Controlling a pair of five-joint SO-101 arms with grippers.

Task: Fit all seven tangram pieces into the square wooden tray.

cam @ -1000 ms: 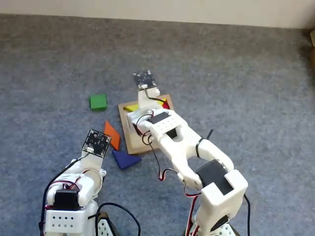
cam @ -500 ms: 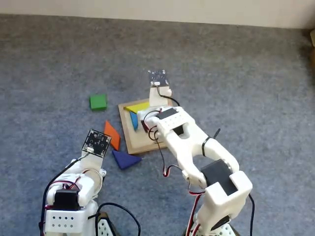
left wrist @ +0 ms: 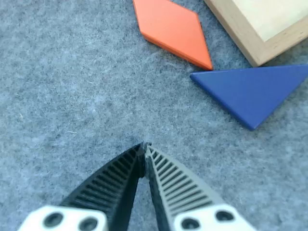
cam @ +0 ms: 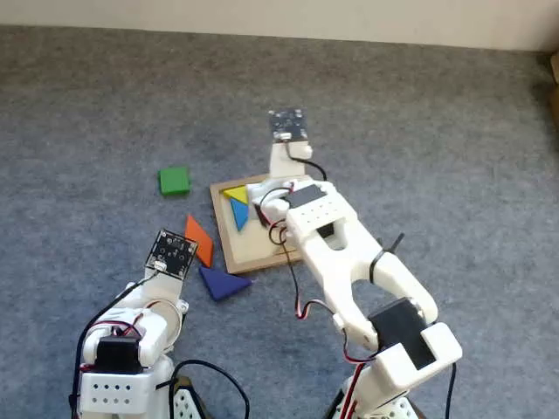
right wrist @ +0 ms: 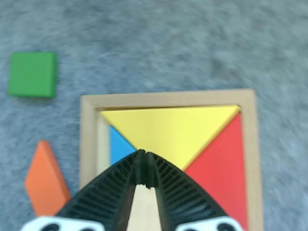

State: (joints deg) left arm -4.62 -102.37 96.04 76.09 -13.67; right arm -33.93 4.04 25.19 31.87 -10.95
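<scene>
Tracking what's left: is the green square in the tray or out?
Out: the green square lies on carpet, apart from the tray.

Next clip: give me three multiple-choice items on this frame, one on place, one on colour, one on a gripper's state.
1. Relative to the tray, the green square lies: A. inside; B. outside, on the carpet; C. on its rim.
2. The parallelogram is: A. orange; B. yellow; C. red.
3. The left gripper is: A. shut, empty; B. shut on a triangle; C. wide open.
Key: B, it sits apart on carpet; A, plainly orange in the left wrist view; A, its jaws meet with nothing between.
</scene>
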